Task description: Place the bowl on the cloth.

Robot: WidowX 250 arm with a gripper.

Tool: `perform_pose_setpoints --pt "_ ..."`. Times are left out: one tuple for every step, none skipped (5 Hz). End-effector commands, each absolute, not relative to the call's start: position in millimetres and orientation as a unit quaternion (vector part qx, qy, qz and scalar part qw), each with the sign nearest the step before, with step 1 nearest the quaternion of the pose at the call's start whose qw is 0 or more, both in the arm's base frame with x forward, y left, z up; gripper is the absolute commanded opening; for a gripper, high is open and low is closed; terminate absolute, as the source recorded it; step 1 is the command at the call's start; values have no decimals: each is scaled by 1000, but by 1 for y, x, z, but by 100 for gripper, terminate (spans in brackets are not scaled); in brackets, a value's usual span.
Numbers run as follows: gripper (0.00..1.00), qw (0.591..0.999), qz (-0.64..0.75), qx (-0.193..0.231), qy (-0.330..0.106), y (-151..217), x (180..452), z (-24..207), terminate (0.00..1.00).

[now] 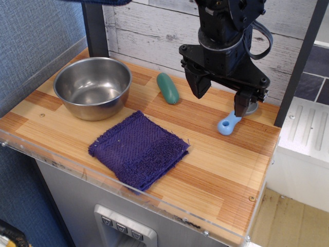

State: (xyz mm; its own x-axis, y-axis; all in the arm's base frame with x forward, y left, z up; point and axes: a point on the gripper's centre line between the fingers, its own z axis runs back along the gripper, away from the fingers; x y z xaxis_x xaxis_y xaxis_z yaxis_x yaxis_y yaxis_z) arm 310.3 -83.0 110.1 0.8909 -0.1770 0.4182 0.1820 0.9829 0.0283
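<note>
The shiny steel bowl (93,86) stands upright and empty at the back left of the wooden table. The dark purple-blue cloth (138,148) lies flat in front of it, near the table's front edge, apart from the bowl. My gripper (220,94) hangs over the back right of the table, well right of the bowl and above the table. Its two black fingers (197,84) stand apart with nothing between them.
A green oblong object (167,88) lies between the bowl and the gripper. A blue-handled scoop (229,123) lies below the right finger. A clear rim (154,198) runs along the table's front. A dark post (95,28) stands behind the bowl.
</note>
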Motion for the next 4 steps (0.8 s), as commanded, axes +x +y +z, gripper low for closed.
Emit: perform_pose_setpoints --pt "100 972 -92 -6 -215 -83 310 110 0" --pt "100 974 -75 29 -214 -66 313 121 0" --pt "100 972 -51 60 -223 -48 312 131 0" --pt "100 969 -30 90 -227 -30 311 138 0"
